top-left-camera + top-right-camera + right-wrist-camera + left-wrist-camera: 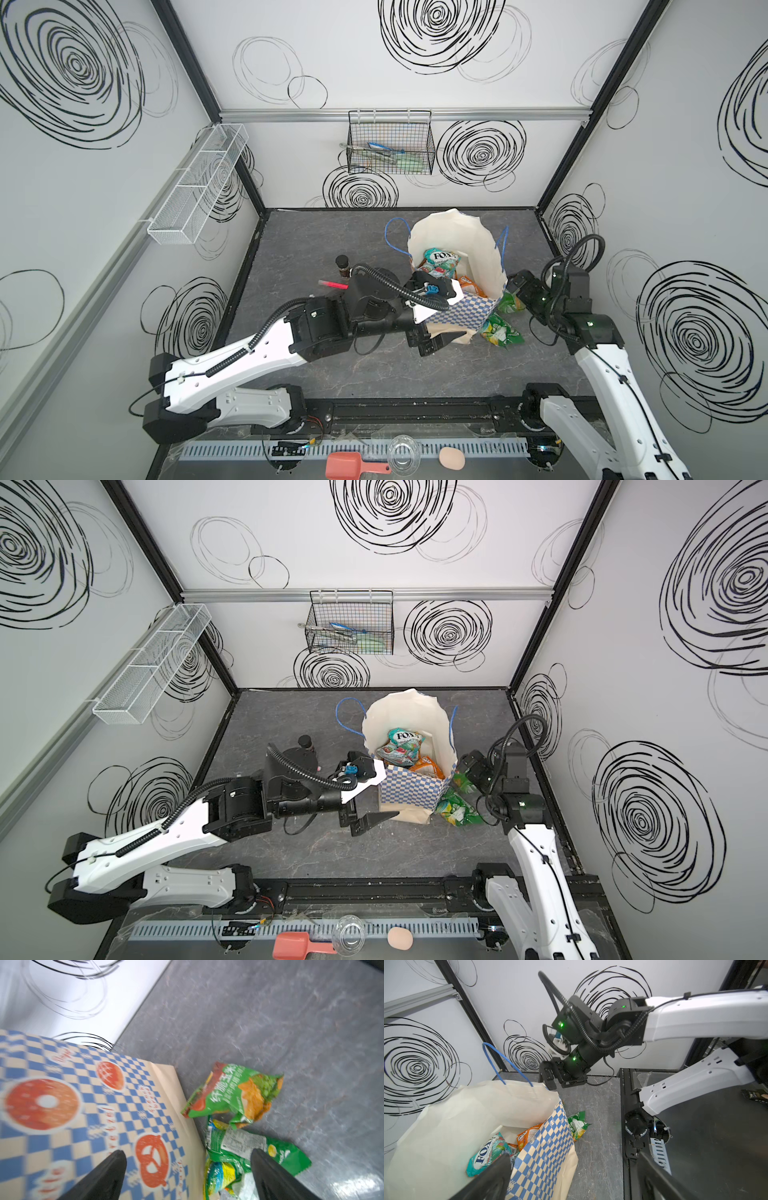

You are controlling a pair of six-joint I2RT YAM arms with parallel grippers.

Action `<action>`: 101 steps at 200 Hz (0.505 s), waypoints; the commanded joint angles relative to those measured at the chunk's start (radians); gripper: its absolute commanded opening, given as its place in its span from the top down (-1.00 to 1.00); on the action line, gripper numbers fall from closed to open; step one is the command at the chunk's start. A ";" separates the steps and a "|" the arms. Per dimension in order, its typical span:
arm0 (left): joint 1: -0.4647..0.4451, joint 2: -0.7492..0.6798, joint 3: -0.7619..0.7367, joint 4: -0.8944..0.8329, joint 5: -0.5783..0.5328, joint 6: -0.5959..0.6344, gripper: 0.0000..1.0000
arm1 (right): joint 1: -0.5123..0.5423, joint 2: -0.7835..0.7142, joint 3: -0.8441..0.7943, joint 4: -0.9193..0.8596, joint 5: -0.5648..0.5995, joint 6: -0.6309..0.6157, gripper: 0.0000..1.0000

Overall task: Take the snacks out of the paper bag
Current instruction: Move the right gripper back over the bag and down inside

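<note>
Right hand (186,1151), released, is hovering over two green packets (234,1093) on the bench (291,1022) right of the paper bag (83,1084). Left hand (574,1153), released, is hanging over its near rim, likely to steady it. Other snacks (485,1153) are sitting inside.

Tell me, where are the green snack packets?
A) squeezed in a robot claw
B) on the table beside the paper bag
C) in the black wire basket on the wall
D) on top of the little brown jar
B: a green snack packet and another green packet lie on the grey table right beside the paper bag, outside it.
</note>
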State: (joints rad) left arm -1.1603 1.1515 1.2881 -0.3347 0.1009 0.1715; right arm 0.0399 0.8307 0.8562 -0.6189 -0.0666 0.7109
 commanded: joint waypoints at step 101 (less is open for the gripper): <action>0.052 -0.114 -0.058 0.094 -0.127 -0.055 -0.92 | 0.093 0.625 1.104 -0.232 -0.247 -0.182 -0.99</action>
State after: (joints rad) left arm -1.1160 1.0603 1.2461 -0.2886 0.0013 0.1429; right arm 0.0669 1.3567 1.7767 -0.7090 -0.2432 0.5896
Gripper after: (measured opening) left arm 0.962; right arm 0.993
